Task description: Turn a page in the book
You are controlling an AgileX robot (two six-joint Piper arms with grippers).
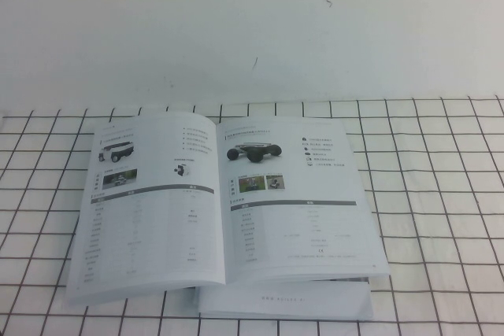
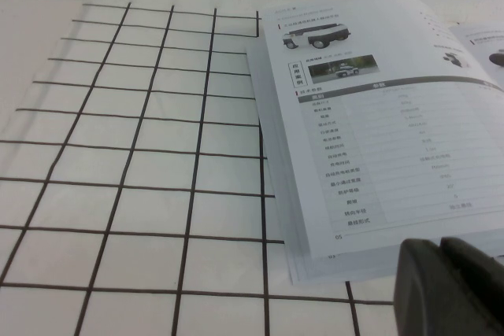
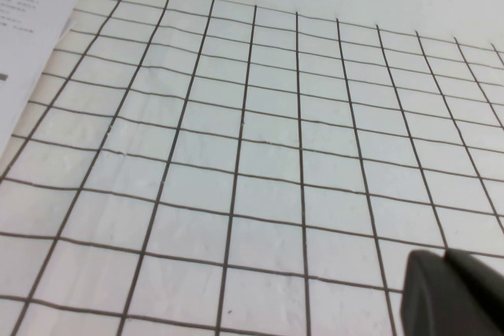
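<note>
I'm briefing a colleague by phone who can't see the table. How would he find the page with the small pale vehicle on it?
Find the open book on the gridded tablecloth; the page is its left-hand leaf. It shows a small pale vehicle above a greenish photo, while the right-hand leaf shows a low black one. The left gripper hangs near the book's left edge; the right gripper is over bare cloth.

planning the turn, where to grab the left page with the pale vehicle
Pinch the page at its free outer edge, from the robot's left; the spine binds its other edge. Left gripper sits by the book's front-left corner, right gripper over grid mat.
</note>
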